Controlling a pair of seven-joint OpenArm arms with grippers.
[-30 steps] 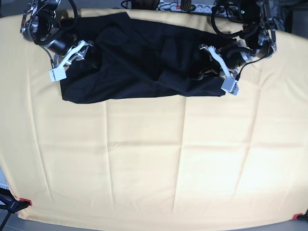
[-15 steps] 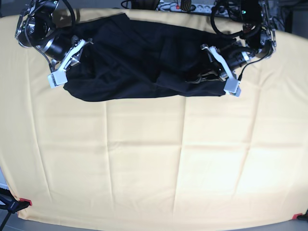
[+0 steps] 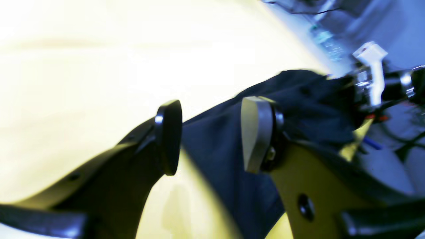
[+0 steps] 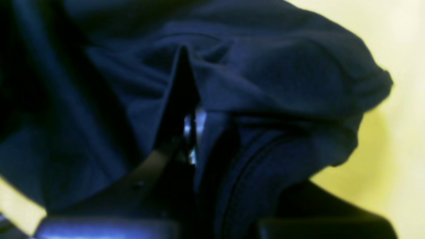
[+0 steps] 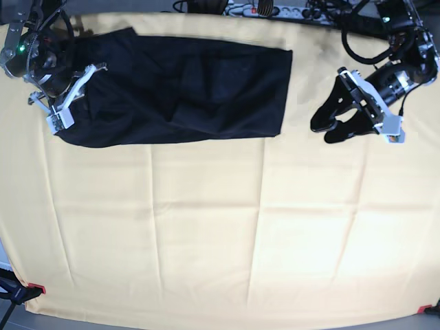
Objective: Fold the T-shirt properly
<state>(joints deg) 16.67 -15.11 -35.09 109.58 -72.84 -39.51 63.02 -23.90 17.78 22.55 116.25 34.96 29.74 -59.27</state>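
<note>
The dark navy T-shirt (image 5: 185, 86) lies as a wide folded band across the back left of the table. My right gripper (image 5: 67, 110) is at the shirt's left end, shut on it. In the right wrist view the cloth (image 4: 265, 83) drapes over the closed fingers (image 4: 186, 99) in bunched folds. My left gripper (image 5: 324, 133) hovers to the right of the shirt's right edge, apart from it and open. In the left wrist view its two pads (image 3: 169, 136) stand wide with nothing between them, and the T-shirt (image 3: 219, 156) lies beyond.
A pale yellow cloth (image 5: 220, 227) covers the whole table. A power strip (image 5: 261, 8) and cables lie along the back edge. Red clamps (image 5: 36, 287) hold the cloth at the front corners.
My left gripper has let go of the shirt's right end, opened and drawn away to the right. The right gripper closed on the left end and pulled it left, sliding the whole shirt along.
</note>
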